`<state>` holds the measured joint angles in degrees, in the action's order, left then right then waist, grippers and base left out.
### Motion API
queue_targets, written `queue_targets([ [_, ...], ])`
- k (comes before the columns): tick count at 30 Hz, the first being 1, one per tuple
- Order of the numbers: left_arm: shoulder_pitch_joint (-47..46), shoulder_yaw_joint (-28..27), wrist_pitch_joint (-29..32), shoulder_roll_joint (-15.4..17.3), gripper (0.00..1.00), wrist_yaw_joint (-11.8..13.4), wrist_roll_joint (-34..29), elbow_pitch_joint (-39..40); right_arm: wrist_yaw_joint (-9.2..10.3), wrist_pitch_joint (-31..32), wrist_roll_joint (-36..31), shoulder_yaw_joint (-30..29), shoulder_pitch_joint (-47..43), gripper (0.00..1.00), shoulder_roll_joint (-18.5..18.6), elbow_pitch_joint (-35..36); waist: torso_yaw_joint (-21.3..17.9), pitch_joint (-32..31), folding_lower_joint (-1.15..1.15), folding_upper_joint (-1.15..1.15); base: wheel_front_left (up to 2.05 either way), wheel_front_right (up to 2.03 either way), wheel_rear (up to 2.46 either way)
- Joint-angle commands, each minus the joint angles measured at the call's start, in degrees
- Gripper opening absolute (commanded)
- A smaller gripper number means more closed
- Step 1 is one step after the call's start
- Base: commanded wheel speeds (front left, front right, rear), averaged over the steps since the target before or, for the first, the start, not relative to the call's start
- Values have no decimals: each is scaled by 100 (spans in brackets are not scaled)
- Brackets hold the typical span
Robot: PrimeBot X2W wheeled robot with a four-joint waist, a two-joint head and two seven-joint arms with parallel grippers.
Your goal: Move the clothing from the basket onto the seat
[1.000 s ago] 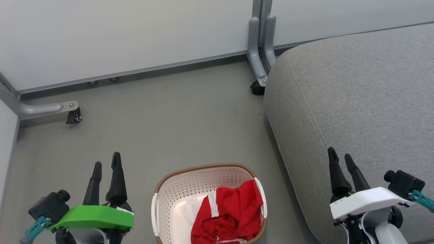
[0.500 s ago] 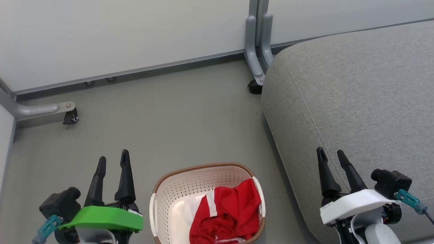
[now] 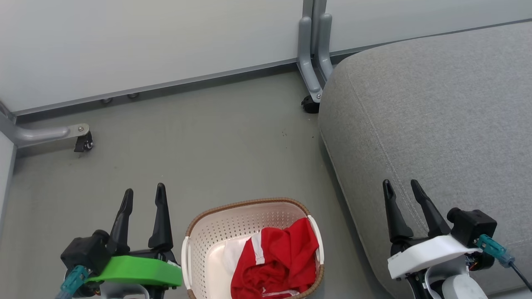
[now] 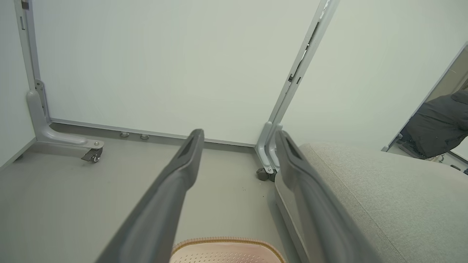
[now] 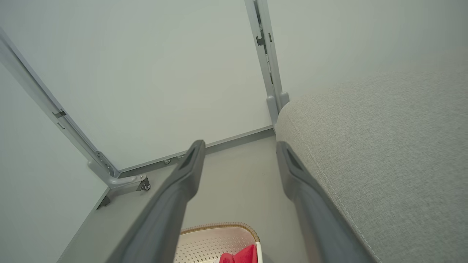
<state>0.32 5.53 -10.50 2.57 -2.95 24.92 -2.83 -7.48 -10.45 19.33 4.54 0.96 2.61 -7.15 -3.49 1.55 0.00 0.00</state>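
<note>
The clothing (image 3: pixel 278 261) lies bunched in the basket (image 3: pixel 232 224), heaped against its right wall. Red folds are uppermost and a white panel shows toward the left; the left part of the basket's bottom is bare. Expect the clothing to be light, soft and limp: it will likely sag and trail once lifted, and a loose end may catch on the rim. You would do best to pinch a thick fold at the top of the heap, near the right wall, rather than a thin edge, so more comes up at once. The basket looks light too and may slide or tip if the cloth snags. It stands on the floor (image 3: pixel 199 141), close to the left edge of the seat (image 3: pixel 436 116). Your left gripper (image 3: pixel 144 189) hovers just left of the basket, fingers spread and holding nothing. Your right gripper (image 3: pixel 400 182) hangs over the seat near its left edge, fingers likewise spread and empty.
</note>
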Motion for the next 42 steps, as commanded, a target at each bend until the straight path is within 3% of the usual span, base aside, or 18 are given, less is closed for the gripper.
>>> queue_targets([
  [1, 21, 10, -44, 39, 100, 42, -129, 64, -1, -52, -148, 15, -42, 100, 28, 59, -10, 1, 0, 0, 0, 0, 0],
  [42, 283, 182, -468, 50, 100, 91, -1738, 327, -1, -478, -1758, -79, -176, 100, 37, 306, -128, -41, 0, 0, 0, 0, 0],
])
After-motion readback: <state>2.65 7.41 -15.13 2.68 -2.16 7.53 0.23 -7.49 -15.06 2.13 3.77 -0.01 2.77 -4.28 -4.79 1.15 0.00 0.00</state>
